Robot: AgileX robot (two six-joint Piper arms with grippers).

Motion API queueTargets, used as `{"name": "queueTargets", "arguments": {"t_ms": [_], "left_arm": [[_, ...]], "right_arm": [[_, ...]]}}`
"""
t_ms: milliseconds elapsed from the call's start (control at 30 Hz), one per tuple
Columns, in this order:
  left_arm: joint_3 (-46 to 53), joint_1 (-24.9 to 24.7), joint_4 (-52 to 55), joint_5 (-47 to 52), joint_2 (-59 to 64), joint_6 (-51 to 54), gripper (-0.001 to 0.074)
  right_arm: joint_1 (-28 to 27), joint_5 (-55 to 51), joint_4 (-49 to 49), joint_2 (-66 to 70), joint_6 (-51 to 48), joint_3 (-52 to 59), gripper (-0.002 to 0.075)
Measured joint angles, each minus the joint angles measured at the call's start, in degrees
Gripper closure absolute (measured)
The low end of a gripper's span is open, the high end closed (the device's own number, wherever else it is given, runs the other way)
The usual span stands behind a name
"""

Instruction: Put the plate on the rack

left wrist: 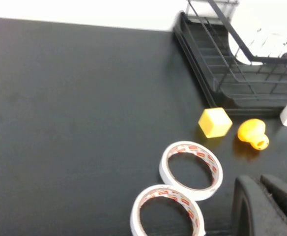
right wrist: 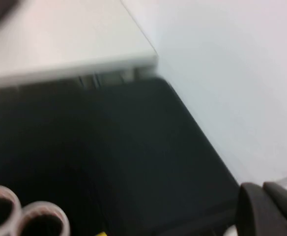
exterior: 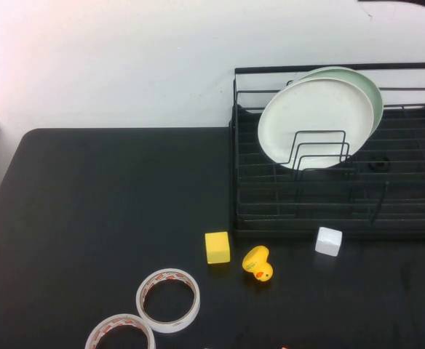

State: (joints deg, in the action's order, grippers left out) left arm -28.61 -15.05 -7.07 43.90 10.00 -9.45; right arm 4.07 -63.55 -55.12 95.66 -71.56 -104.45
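The cream plate (exterior: 307,116) stands upright in the black wire rack (exterior: 409,196) at the table's far right, leaning between the loop dividers. The mint-green plate (exterior: 369,87) stands right behind it. Neither gripper touches the plate. My left gripper (left wrist: 259,181) shows only in the left wrist view, shut and empty, high over the near table by the tape rolls, with the rack (left wrist: 217,73) far ahead. My right gripper (right wrist: 262,187) is shut and empty, raised and looking across the table. A dark part of the right arm (exterior: 409,4) shows at the high view's top right.
In front of the rack lie a yellow cube (exterior: 217,247), a yellow rubber duck (exterior: 257,264) and a white cube (exterior: 328,241). Two tape rolls (exterior: 168,299) (exterior: 120,334) lie at the near edge. The black table (exterior: 89,203) stretches left of them.
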Motion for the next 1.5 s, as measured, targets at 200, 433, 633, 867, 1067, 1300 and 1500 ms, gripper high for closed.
{"name": "queueTargets", "arguments": {"t_ms": [200,433,633,867,1067,1300,1500], "left_arm": [[0.00,0.00,2.46,4.84,-6.07,-1.79,0.0735],[0.00,0.00,2.46,9.39,-6.57,-2.14,0.0735],[0.00,0.00,2.46,11.87,-6.71,-2.23,0.0735],[0.00,0.00,2.46,13.14,-6.71,-2.23,0.0735],[0.00,0.00,2.46,13.41,-6.71,-2.26,0.0735],[0.00,0.00,2.46,13.41,-6.71,-2.26,0.0736],[0.00,0.00,2.46,13.52,-6.71,-2.36,0.0736]], "right_arm": [[0.00,6.97,-5.56,-13.45,-5.66,14.61,0.0721],[0.00,13.30,-12.63,-30.43,-16.40,33.37,0.0721],[0.00,21.07,-19.77,-43.47,-23.34,46.23,0.0721],[0.00,27.94,-23.38,-56.54,-26.40,54.94,0.0721],[0.00,27.72,-15.81,-65.46,-26.00,57.64,0.0722],[0.00,23.67,-9.24,-74.02,-18.96,60.40,0.0723],[0.00,27.70,-7.69,-78.57,-16.63,65.67,0.0724]]}}
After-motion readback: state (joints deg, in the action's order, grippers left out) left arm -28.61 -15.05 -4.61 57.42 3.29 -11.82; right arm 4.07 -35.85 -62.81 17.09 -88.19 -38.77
